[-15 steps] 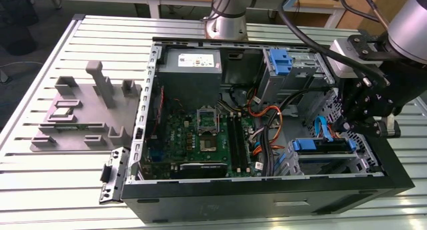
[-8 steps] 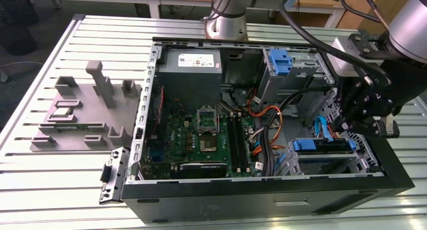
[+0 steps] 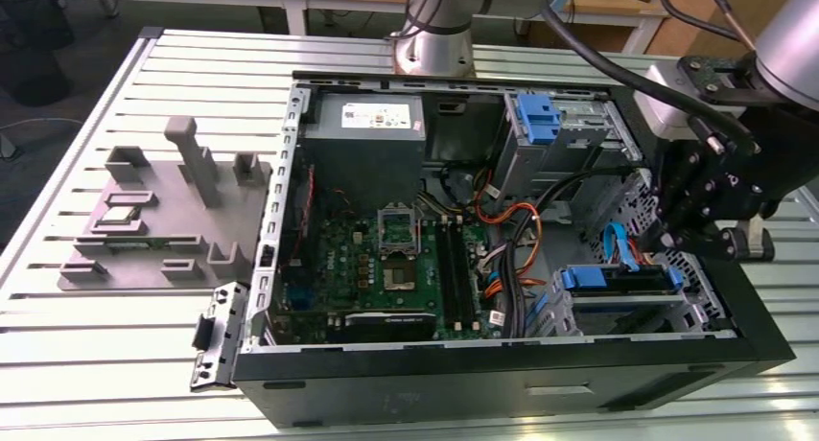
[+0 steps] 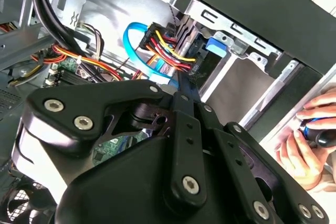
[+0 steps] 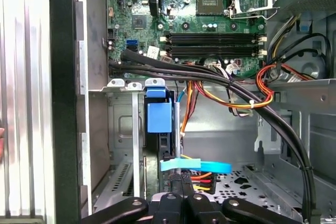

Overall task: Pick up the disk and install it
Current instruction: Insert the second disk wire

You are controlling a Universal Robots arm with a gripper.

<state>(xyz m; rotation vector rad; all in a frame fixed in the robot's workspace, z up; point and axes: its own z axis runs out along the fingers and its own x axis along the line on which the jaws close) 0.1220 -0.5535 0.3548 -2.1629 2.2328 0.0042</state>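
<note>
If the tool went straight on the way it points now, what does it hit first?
Most likely the light blue flat cable, which crosses just ahead of the tool, with the red and yellow wires bunched close by. The blue drive tab lies further on. Depth is unclear.

Slatted light-grey metal tabletop (image 3: 115,345), ribs running from the exterior view's left to its right. Resting directly on it: open black computer case (image 3: 512,383), laid on its side toward the exterior view's right; grey moulded fixture (image 3: 167,220) with upright posts beside the case, toward the exterior view's left.
</note>
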